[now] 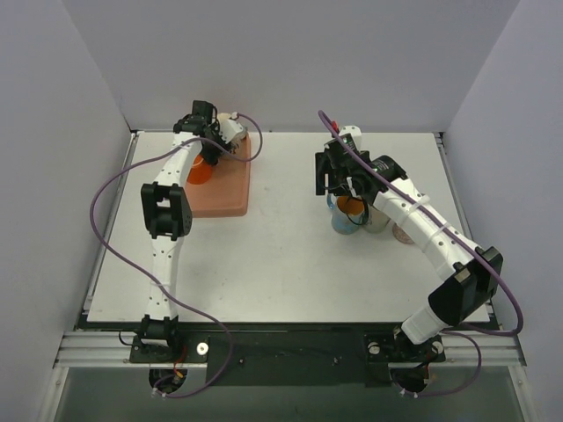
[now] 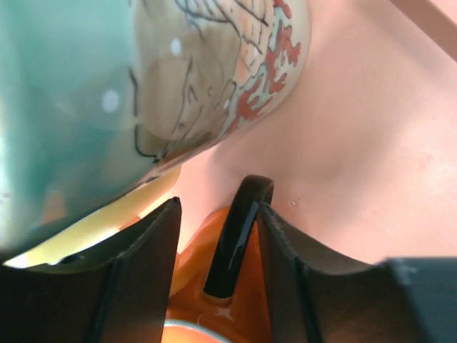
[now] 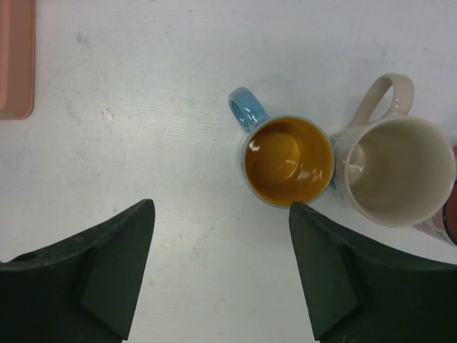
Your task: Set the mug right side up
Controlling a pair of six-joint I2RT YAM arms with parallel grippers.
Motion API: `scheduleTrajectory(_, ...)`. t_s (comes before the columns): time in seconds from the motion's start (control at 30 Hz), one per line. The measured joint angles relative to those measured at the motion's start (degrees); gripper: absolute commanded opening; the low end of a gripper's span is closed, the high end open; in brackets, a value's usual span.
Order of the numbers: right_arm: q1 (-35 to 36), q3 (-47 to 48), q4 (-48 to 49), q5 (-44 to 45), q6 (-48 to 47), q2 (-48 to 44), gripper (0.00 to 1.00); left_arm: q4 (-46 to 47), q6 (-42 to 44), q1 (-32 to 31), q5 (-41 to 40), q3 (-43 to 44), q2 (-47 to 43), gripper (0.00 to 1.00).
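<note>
An orange mug (image 1: 201, 172) with a black handle (image 2: 239, 236) sits on the pink tray (image 1: 224, 198) at the back left. My left gripper (image 1: 209, 149) is down on it. In the left wrist view the left gripper (image 2: 219, 206) is open, with its fingers on either side of the handle. The right finger touches the handle and the left finger stands off with a gap. The orange body (image 2: 200, 286) fills the space below. I cannot tell which way up the mug is. My right gripper (image 3: 221, 206) is open and empty above the table near the blue mug.
A green mug with a red coral pattern (image 2: 178, 86) lies on the tray close beside the orange mug. At the right, a blue mug with an orange inside (image 3: 289, 161), a cream mug (image 3: 400, 171) and a pinkish mug (image 1: 403, 233) stand upright together.
</note>
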Motion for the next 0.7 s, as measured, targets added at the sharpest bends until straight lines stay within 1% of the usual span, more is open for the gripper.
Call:
scheduleTrajectory(0.03, 0.0, 0.0, -0.1, 0.0, 0.0, 0.0, 0.71, -0.1, 0.2, 0.0, 0.1, -0.1, 0.0, 0.47)
scheduleTrajectory(0.07, 0.0, 0.0, -0.2, 0.0, 0.1, 0.0, 0.71, -0.4, 0.5, 0.0, 0.2, -0.3, 0.0, 0.37)
scheduleTrajectory(0.1, 0.0, 0.0, -0.2, 0.0, 0.2, 0.0, 0.71, -0.2, 0.9, 0.0, 0.2, -1.4, -0.5, 0.3)
scheduleTrajectory(0.13, 0.0, 0.0, -0.2, 0.0, 0.2, 0.0, 0.71, 0.0, 1.3, 0.0, 0.8, -2.8, -1.2, 0.16)
scheduleTrajectory(0.17, 0.0, 0.0, -0.2, 0.0, 0.2, 0.0, 0.71, 0.1, 2.0, -0.1, 0.8, -4.5, -2.1, 0.07)
scheduleTrajectory(0.2, 0.0, 0.0, -0.2, 0.0, 0.2, 0.0, 0.71, 0.0, 3.2, -0.4, 0.8, -6.2, -3.1, 0.0)
scheduleTrajectory(0.3, 0.0, 0.0, -0.2, 0.0, 0.2, 0.0, 0.71, -1.9, 4.0, -1.0, 1.3, -8.9, -6.4, 0.0)
scheduleTrajectory(0.43, 0.0, 0.0, -0.2, 0.0, 0.1, 0.0, 0.71, -4.9, 2.9, -0.8, 3.3, -9.5, -6.6, 0.0)
scheduleTrajectory(0.53, 0.1, 0.0, -0.2, -0.1, -0.3, 0.0, 0.71, -6.5, 0.4, 0.0, 7.3, -9.9, -7.7, 0.0)
scheduleTrajectory(0.7, 1.0, 0.0, 0.8, -4.0, -2.5, -0.6, 0.71, -8.1, -4.9, 1.6, 15.9, -15.0, -13.7, 0.0)
